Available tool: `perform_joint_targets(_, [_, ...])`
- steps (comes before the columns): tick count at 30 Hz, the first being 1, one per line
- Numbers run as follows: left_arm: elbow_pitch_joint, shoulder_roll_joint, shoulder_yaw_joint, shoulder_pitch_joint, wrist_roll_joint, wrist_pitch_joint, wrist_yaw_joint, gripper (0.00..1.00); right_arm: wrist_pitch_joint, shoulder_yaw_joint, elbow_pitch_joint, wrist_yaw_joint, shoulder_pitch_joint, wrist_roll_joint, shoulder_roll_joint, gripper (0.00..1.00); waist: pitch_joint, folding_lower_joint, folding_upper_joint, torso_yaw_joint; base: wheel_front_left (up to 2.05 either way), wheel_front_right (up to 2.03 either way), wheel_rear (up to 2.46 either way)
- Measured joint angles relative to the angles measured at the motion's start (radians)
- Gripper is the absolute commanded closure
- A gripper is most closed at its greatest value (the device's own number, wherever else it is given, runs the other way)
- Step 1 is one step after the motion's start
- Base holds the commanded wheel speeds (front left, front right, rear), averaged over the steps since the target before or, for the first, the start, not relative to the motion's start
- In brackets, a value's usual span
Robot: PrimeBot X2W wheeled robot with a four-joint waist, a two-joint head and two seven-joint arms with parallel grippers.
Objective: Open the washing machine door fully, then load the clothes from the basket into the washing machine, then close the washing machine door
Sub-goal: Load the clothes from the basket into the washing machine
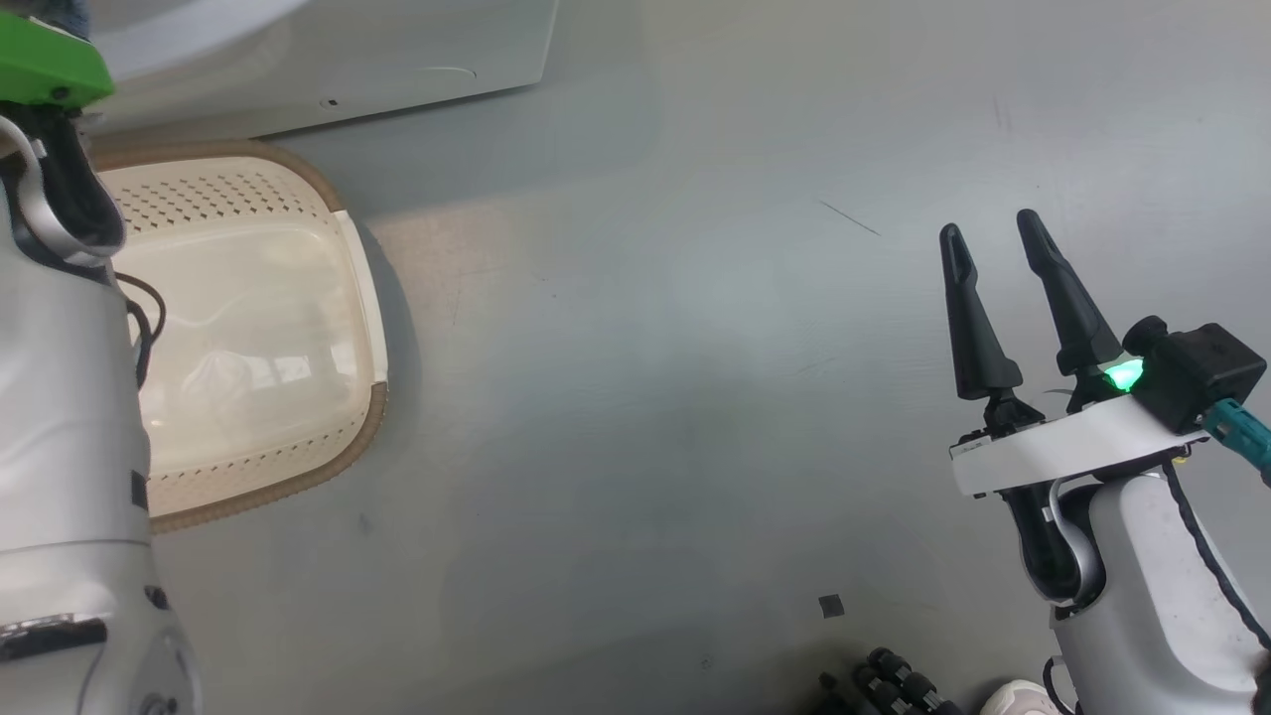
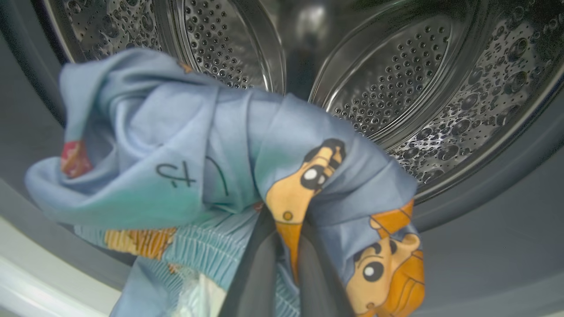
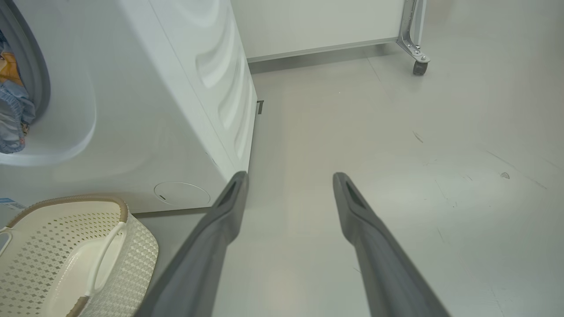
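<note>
My left gripper (image 2: 288,246) is shut on the clothes (image 2: 176,167), a bunched light-blue garment with orange cartoon boys, held at the mouth of the steel drum (image 2: 396,83) of the washing machine (image 3: 154,110). In the right wrist view a bit of the clothes (image 3: 11,110) shows at the machine's opening. The basket (image 1: 362,288) stands on the floor in front of the machine with nothing in it; its rim (image 3: 66,200) shows at that view's lower left. My right gripper (image 1: 990,226) hangs open over bare floor, far right of the basket. The washing machine door is out of view.
The grey rubber gasket (image 2: 484,246) rings the drum. My left forearm (image 1: 70,397) covers the basket's left side. A white cabinet on a metal leg with a castor wheel (image 3: 418,67) stands behind the machine. A dark bundle of cables (image 1: 894,680) lies at the floor's near edge.
</note>
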Motion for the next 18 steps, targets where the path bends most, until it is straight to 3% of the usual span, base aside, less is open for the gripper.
perform_joint_targets(18, [0.174, 0.112, 0.04, -0.159, 0.019, 0.017, 0.034, 1.0, 0.0, 0.064, 0.024, 0.0, 0.044, 0.009, -0.001, 0.0, -0.031, 0.0, 0.0, -0.091, 0.0, 0.0, 0.0])
